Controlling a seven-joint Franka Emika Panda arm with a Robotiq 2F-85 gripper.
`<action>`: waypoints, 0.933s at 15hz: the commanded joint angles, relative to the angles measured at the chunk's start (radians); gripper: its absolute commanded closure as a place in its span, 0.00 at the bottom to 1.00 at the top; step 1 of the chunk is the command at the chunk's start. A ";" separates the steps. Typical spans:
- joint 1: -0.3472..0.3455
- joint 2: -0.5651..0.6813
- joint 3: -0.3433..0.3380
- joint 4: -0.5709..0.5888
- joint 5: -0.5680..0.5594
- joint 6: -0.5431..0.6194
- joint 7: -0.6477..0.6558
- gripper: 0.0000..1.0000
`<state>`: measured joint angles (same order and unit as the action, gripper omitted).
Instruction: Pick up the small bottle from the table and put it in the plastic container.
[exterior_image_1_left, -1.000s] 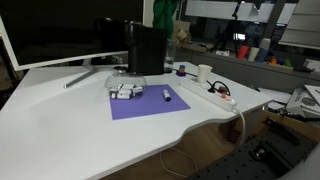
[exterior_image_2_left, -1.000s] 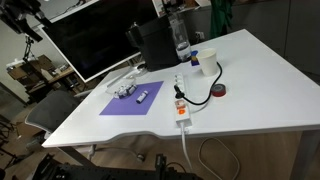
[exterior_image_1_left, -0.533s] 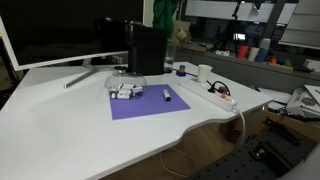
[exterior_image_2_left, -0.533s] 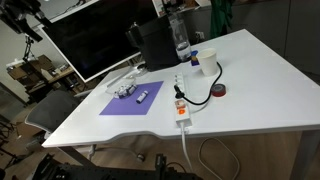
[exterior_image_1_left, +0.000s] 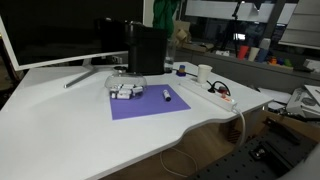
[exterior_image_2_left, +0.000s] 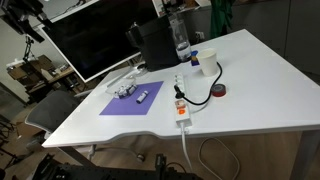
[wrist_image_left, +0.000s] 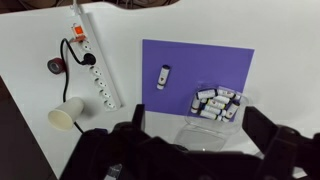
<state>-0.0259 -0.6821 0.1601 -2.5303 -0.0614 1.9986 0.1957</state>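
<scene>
The small bottle (wrist_image_left: 163, 76) lies on a purple mat (wrist_image_left: 200, 55), pale with a dark end; it shows in both exterior views (exterior_image_1_left: 166, 95) (exterior_image_2_left: 141, 97). The plastic container (wrist_image_left: 238, 112) sits at the mat's edge and holds several similar small bottles, with a clear flap (wrist_image_left: 203, 137) spread beside it. It also shows in both exterior views (exterior_image_1_left: 125, 91) (exterior_image_2_left: 124, 91). My gripper (wrist_image_left: 198, 126) hangs high above the table (wrist_image_left: 30, 60), open and empty, its fingers framing the container. The bottle lies apart from it. The gripper shows at the top left of the second exterior view.
A long white power strip (wrist_image_left: 95, 70) (exterior_image_2_left: 180, 100) with a black cable lies beside the mat. A white cup (wrist_image_left: 67, 115) (exterior_image_1_left: 204, 73), a dark tape roll (exterior_image_2_left: 219, 91), a tall black box (exterior_image_1_left: 147, 50), a clear water bottle (exterior_image_2_left: 181, 40) and a monitor (exterior_image_1_left: 60, 35) stand around.
</scene>
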 joint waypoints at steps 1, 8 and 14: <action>-0.013 0.036 -0.047 0.000 -0.011 0.013 0.003 0.00; -0.099 0.232 -0.144 -0.004 -0.101 0.219 -0.049 0.00; -0.070 0.483 -0.168 0.059 -0.093 0.364 -0.159 0.00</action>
<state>-0.1229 -0.3184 0.0003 -2.5372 -0.1588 2.3411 0.0615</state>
